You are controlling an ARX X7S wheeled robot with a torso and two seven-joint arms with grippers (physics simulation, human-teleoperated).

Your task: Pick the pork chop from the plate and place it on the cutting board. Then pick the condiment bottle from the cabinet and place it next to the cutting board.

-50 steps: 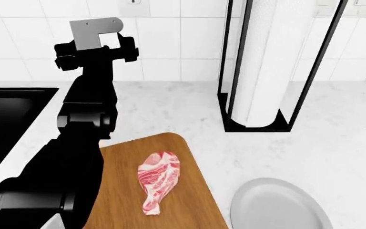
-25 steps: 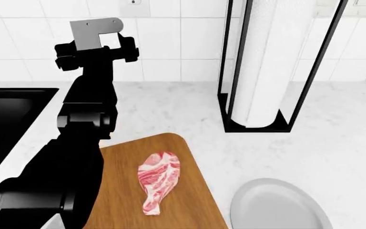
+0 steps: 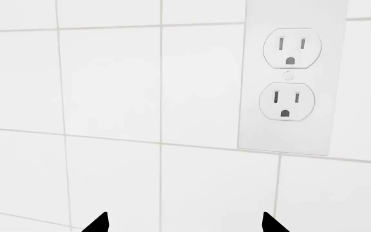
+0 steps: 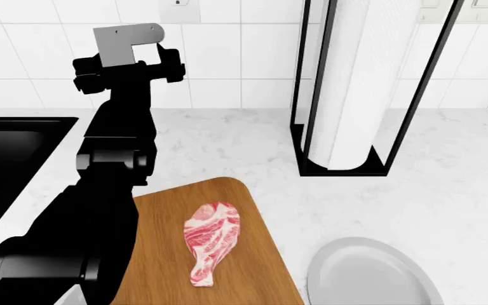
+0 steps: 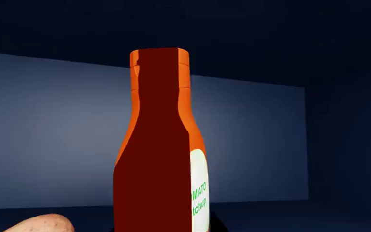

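Reaching up at the left, the left gripper (image 3: 184, 223) faced the tiled wall and its outlet (image 3: 291, 77), jaws spread apart and holding nothing. The pork chop (image 4: 210, 240) lay on the cutting board (image 4: 163, 254) — so the first part looked done — and the plate (image 4: 371, 273), to the right, was bare. The condiment bottle (image 5: 163, 150) stood upright in the dark cabinet (image 5: 44, 125), close before the right wrist camera; whether those jaws were closed I cannot tell. Carrying it beside the board remained.
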